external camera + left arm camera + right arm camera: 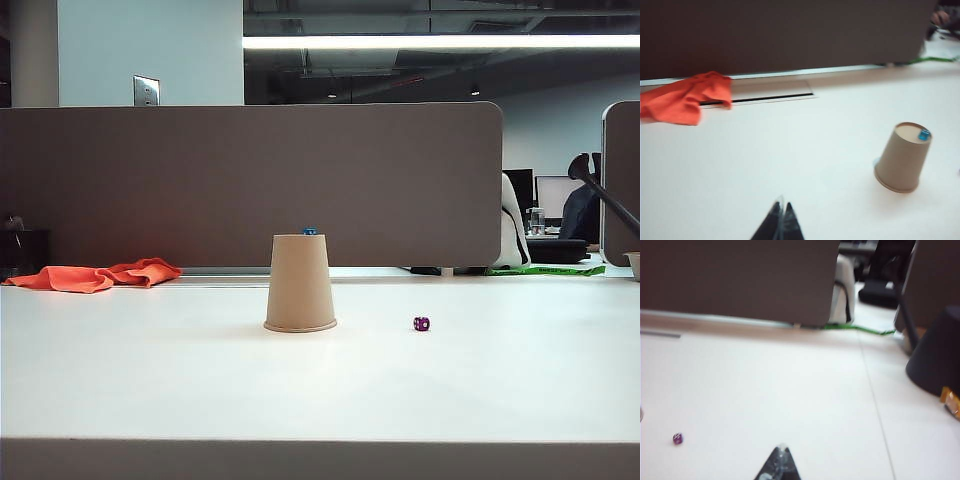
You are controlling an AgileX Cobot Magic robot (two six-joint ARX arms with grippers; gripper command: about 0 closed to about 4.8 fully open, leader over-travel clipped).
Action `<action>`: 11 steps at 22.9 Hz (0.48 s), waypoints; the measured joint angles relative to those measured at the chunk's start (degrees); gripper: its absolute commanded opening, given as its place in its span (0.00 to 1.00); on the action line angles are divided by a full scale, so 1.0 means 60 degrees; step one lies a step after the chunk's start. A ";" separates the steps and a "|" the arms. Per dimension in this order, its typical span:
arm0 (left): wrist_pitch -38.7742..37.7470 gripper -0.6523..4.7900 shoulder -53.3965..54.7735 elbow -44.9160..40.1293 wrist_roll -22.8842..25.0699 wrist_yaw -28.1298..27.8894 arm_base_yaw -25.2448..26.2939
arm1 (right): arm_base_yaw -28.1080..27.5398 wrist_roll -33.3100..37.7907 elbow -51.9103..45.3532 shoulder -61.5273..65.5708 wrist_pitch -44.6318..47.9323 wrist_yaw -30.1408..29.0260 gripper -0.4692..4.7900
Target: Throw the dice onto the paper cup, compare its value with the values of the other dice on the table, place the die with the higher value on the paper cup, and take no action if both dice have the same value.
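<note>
Already perched on the upturned cup (300, 283), near its right rim: blue die (924, 134), ready for comparing. Purple die (421, 324) alone on counter (150, 380), off to the cup's right. Left hand (781, 216) pinched closed, empty, short of the cup. Right hand (780, 456) likewise closed, empty, well above and right of purple die.

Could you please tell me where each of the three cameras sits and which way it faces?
Exterior: low at the table edge, facing the paper cup, blue die on top; no arm shows.
Left wrist: above the table; shut left end effector, cup, orange cloth.
Right wrist: shut right end effector, purple die, shared with exterior.
</note>
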 measured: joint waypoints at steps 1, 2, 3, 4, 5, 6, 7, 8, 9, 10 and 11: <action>0.0025 0.11 0.0248 0.0142 0.0080 0.0149 -0.0007 | 0.0000 0.0000 0.0222 0.0382 -0.0022 -0.0131 0.09; 0.0022 0.11 0.0503 0.0251 0.0146 0.0244 -0.0058 | 0.0000 0.0000 0.0448 0.0769 -0.0073 -0.0310 0.09; 0.0025 0.11 0.1045 0.0525 0.0386 0.0306 -0.0335 | 0.0000 0.0000 0.0882 0.1504 -0.0138 -0.0670 0.09; 0.0018 0.11 0.1355 0.0692 0.0590 0.0339 -0.0546 | 0.0007 0.0000 0.1162 0.1978 -0.0127 -0.0885 0.09; 0.0015 0.11 0.1836 0.0980 0.0991 0.0353 -0.1042 | 0.0047 -0.0007 0.1545 0.2623 -0.0113 -0.1144 0.09; 0.0029 0.11 0.2328 0.1311 0.1326 0.0368 -0.1519 | 0.0240 -0.0004 0.1938 0.3275 -0.0138 -0.1253 0.09; 0.0055 0.11 0.2594 0.1461 0.1468 0.0372 -0.1749 | 0.0382 -0.0015 0.2142 0.3639 -0.0098 -0.1293 0.09; 0.0211 0.11 0.3144 0.1752 0.1628 0.0350 -0.2182 | 0.0627 -0.0138 0.2339 0.4142 -0.0044 -0.1330 0.09; 0.0393 0.11 0.3468 0.1865 0.1683 0.0350 -0.2415 | 0.0780 -0.0262 0.2444 0.4426 -0.0080 -0.1322 0.09; 0.0743 0.11 0.3978 0.2004 0.1719 0.0353 -0.2732 | 0.1086 -0.0495 0.2612 0.4954 -0.0062 -0.1206 0.09; 0.0914 0.11 0.4229 0.2080 0.1727 0.0372 -0.2852 | 0.1290 -0.0597 0.2652 0.5213 -0.0029 -0.1075 0.09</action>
